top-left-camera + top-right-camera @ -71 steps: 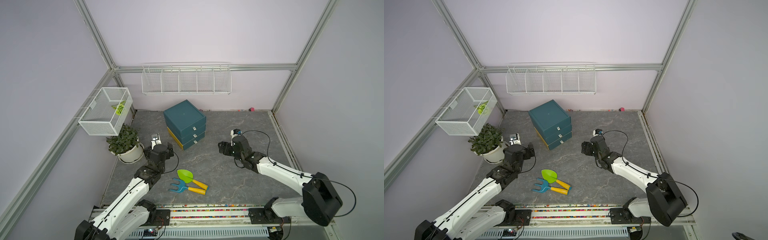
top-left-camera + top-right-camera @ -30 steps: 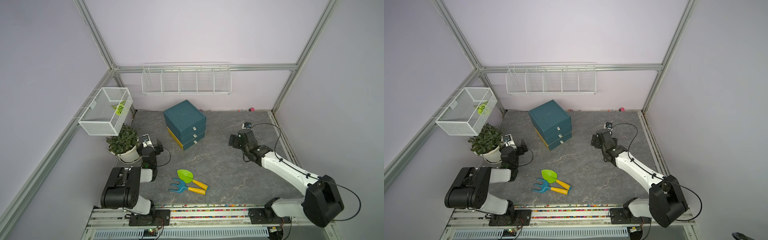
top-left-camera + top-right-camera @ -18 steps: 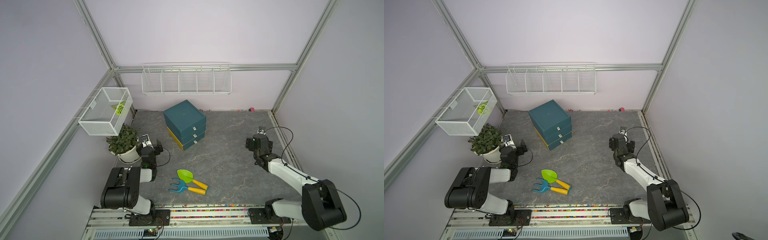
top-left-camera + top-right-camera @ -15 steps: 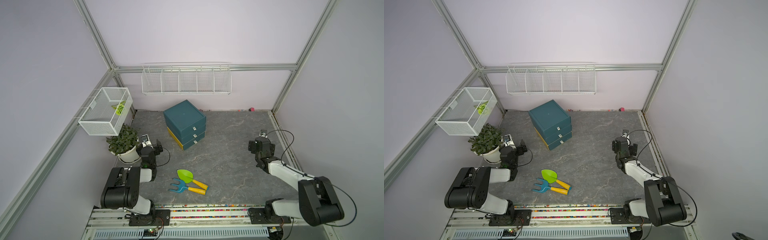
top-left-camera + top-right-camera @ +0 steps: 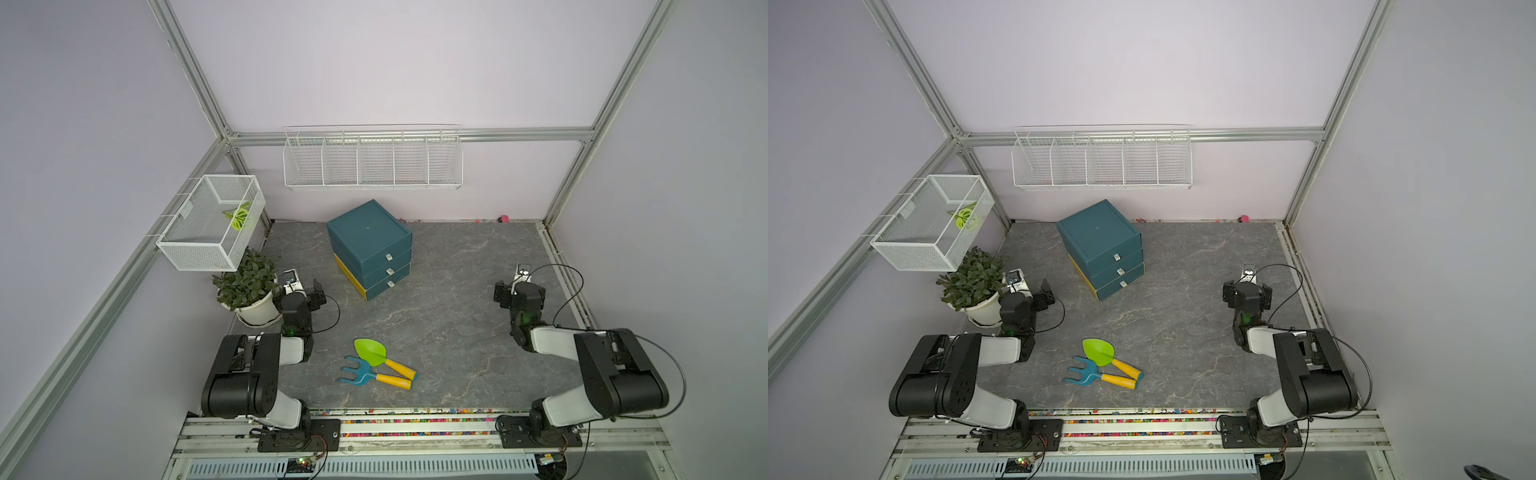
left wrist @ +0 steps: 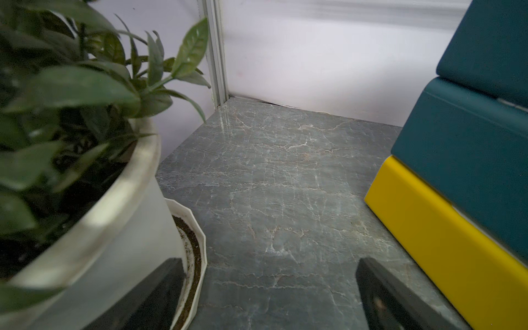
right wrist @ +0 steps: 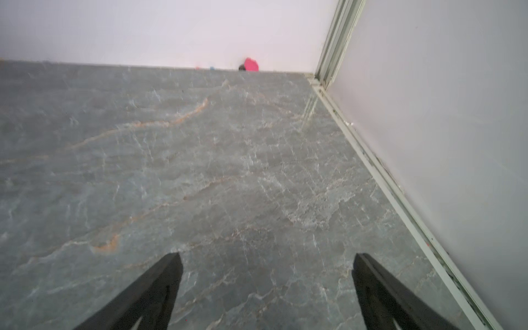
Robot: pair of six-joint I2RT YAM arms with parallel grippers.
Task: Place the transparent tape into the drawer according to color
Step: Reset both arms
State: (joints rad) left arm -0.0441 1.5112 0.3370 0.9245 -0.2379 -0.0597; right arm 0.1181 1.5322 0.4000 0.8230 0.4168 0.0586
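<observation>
No transparent tape shows in any view. The drawer cabinet (image 5: 368, 245) (image 5: 1098, 239), teal with three shut drawers and a yellow base, stands at the back centre of the grey table; its side fills one edge of the left wrist view (image 6: 457, 160). My left gripper (image 5: 307, 289) (image 5: 1036, 291) (image 6: 268, 263) rests folded back beside the potted plant, open and empty. My right gripper (image 5: 518, 291) (image 5: 1246, 293) (image 7: 265, 257) sits near the right wall, open, with only bare table between its fingers.
A potted plant (image 5: 247, 286) (image 6: 85, 143) in a white pot stands at the left, close to my left gripper. A green toy shovel (image 5: 370, 351) and blue rake (image 5: 357, 372) lie front centre. A wire basket (image 5: 212, 220) and wire shelf (image 5: 372, 160) hang on the walls. A small pink thing (image 7: 251, 64) lies at the back wall.
My right arm has drawn back from the middle of the table toward the right wall and folded. My left arm folded back earlier and has stayed still over the last second.
</observation>
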